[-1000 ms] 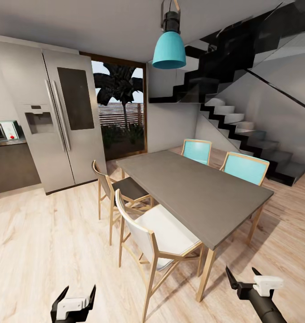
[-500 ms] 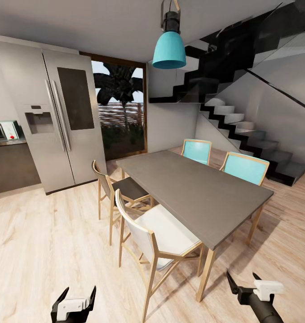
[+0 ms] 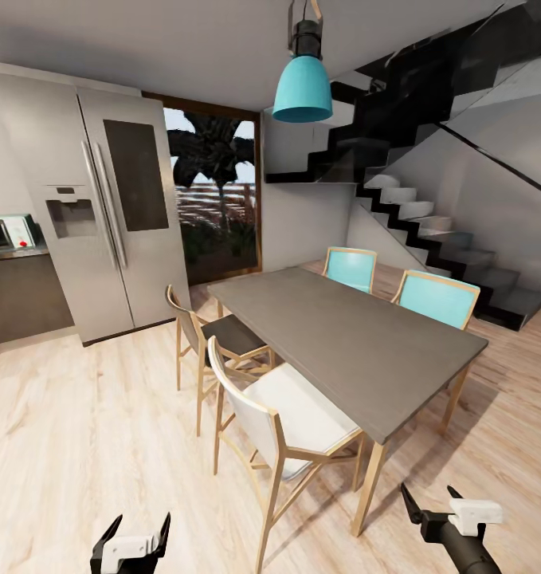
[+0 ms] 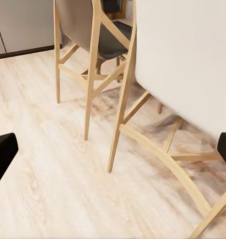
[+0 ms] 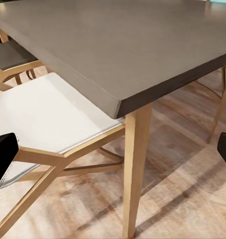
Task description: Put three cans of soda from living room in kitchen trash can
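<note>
I am in the kitchen and dining area. The cans of soda and the tash can are out of view. A tall stainless-steel fridge (image 3: 103,215) stands at the left, beside a dark brown cabinet (image 3: 19,295). My left gripper (image 3: 140,524) hangs open and empty low over the wood floor. My right gripper (image 3: 428,494) is open and empty too, near the grey table's front leg (image 3: 370,490). In the left wrist view, chair legs (image 4: 120,99) stand ahead of the open fingers. The right wrist view looks at the table corner (image 5: 130,99).
A grey dining table (image 3: 342,335) fills the middle, with a white chair (image 3: 294,414) and a dark chair (image 3: 230,335) on its near side and two teal chairs (image 3: 437,299) behind. Black stairs (image 3: 445,231) rise at the right. Open wood floor (image 3: 79,430) lies to the left.
The whole view has shifted a few pixels, so the camera has moved slightly. Both grippers sit a little lower in the picture and are still open.
</note>
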Robot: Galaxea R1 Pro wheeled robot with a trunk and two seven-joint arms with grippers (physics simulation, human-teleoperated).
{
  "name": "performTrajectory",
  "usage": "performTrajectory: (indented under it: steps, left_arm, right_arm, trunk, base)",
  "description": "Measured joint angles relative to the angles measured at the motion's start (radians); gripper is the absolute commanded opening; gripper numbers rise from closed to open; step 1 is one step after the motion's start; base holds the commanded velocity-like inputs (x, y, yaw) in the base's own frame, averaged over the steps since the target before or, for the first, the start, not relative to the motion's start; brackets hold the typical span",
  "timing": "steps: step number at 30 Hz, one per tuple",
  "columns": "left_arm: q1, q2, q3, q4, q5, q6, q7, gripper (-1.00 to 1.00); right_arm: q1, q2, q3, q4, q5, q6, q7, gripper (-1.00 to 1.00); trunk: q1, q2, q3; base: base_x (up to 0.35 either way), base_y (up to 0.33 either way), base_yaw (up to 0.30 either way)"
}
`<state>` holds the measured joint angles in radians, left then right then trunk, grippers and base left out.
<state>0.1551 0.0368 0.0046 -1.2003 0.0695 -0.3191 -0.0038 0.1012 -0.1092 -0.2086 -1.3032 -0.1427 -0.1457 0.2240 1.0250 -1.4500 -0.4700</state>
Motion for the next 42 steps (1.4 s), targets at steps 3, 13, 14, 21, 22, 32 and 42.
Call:
performTrajectory:
  steps: [3, 13, 14, 21, 22, 32, 42]
  left_arm:
    - [0.000, 0.000, 0.000, 0.001, 0.000, 0.000, 0.000, 1.00]
    - [0.000, 0.000, -0.001, 0.004, -0.001, 0.000, -0.001, 1.00]
    - [0.000, 0.000, -0.001, 0.004, -0.001, 0.000, -0.001, 1.00]
    - [0.000, 0.000, -0.001, 0.004, -0.002, 0.000, -0.001, 1.00]
    - [0.000, 0.000, -0.001, 0.004, -0.002, 0.000, -0.001, 1.00]
    - [0.001, 0.000, -0.002, 0.004, -0.002, 0.000, -0.001, 1.00]
    - [0.001, 0.000, -0.003, 0.004, -0.003, 0.000, -0.001, 1.00]
  right_arm:
    - [0.000, 0.000, 0.000, 0.000, 0.000, 0.000, 0.000, 1.00]
    - [0.000, 0.002, 0.010, 0.000, 0.007, 0.000, -0.002, 1.00]
    - [0.000, 0.002, 0.011, 0.000, 0.008, 0.000, -0.003, 1.00]
    - [0.000, 0.002, 0.015, 0.001, 0.009, 0.000, -0.005, 1.00]
    - [0.000, 0.002, 0.015, 0.003, 0.009, 0.000, -0.006, 1.00]
    - [0.000, 0.002, 0.015, 0.024, 0.012, 0.000, -0.009, 1.00]
    - [0.000, 0.002, 0.015, 0.027, 0.012, 0.000, -0.009, 1.00]
  trunk:
    - [0.000, 0.000, 0.000]
    - [0.000, 0.000, 0.000]
    - [0.000, 0.000, 0.000]
    - [0.000, 0.000, 0.000]
    - [0.000, 0.000, 0.000]
    - [0.000, 0.000, 0.002]
    - [0.000, 0.000, 0.005]
  base:
    - [0.000, 0.245, 0.000]
    - [0.000, 0.137, 0.094]
    - [0.000, 0.025, 0.218]
    - [0.000, 0.011, 0.238]
    - [0.000, 0.003, 0.250]
    - [0.000, 0.001, 0.253]
    - [0.000, 0.117, 0.254]
